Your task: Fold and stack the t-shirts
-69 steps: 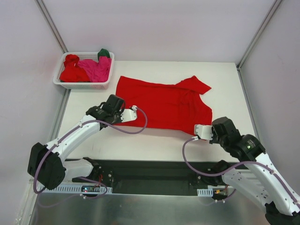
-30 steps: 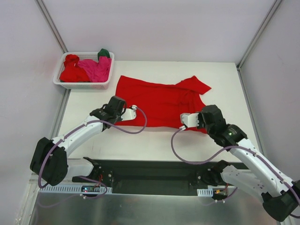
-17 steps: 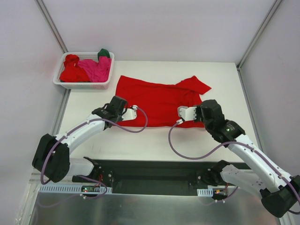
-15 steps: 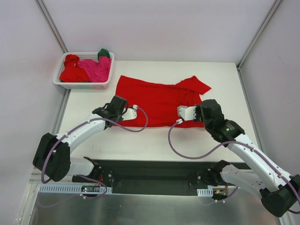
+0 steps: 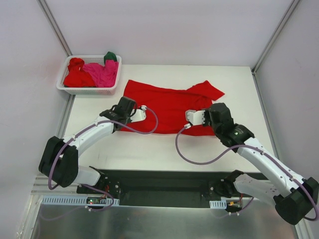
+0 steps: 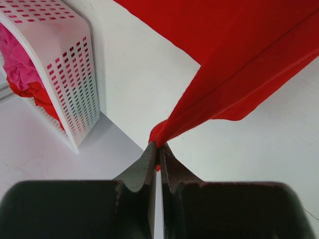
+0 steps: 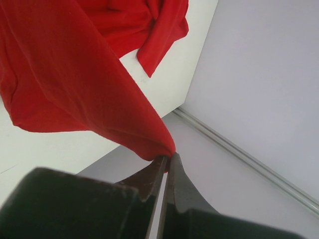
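Red shirt [image 5: 169, 102] lies spread across the middle of the table [image 5: 239, 99], one sleeve pointing toward the far right corner, its near edge raised off the surface at both ends. The left gripper [image 6: 158, 147] is clenched on the near left corner, the cloth bunched to a point between its fingers and running away from them in a taut fold. The right gripper [image 7: 168, 158] is clamped the same way on the near right corner, with the fabric draping down from the pinch. From above, the two grippers hang over the shirt's near edge, well apart and roughly level with each other. The basket [image 5: 66, 87] sits at the far left corner, apart from the spread shirt, and holds a crumpled red one [image 5: 76, 75], a pink one [image 5: 102, 73] and a green one [image 5: 110, 56]. The step in hand looks like the first fold, near edge over toward the far edge; nothing is stacked yet. The next move calls for both arms to travel toward the far edge together, at matched pace and height so the edge stays straight between them. They should then lower it flat onto the far half before letting go.
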You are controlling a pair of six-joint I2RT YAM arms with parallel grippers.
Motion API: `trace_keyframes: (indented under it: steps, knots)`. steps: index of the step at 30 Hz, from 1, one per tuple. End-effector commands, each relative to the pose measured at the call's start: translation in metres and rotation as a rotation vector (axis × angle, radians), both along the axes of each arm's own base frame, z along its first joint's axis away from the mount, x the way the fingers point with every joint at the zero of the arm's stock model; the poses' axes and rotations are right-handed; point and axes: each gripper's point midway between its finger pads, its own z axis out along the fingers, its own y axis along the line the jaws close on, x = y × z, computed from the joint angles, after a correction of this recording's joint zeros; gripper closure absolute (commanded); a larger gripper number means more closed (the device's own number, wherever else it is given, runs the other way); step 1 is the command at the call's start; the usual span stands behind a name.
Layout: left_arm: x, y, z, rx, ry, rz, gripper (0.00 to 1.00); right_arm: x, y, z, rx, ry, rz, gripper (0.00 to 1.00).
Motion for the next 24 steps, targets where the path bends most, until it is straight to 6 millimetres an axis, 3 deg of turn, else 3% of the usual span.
trace_keyframes:
  steps: [1,7,16,24]
  knots:
    - [0.008,0.007,0.009,0.019,-0.031,0.023,1.00,0.014,0.007,0.028,0.052,-0.085,0.003,0.99]
    - [0.004,0.010,0.001,0.033,-0.011,0.029,1.00,0.027,0.007,0.029,0.054,-0.094,-0.006,0.99]
    - [0.012,0.008,-0.006,0.044,0.012,0.041,1.00,0.066,0.011,0.022,0.048,-0.079,-0.037,0.99]
    - [0.013,0.007,-0.009,0.056,0.023,0.036,1.00,0.081,0.019,-0.001,0.036,-0.020,-0.022,0.99]
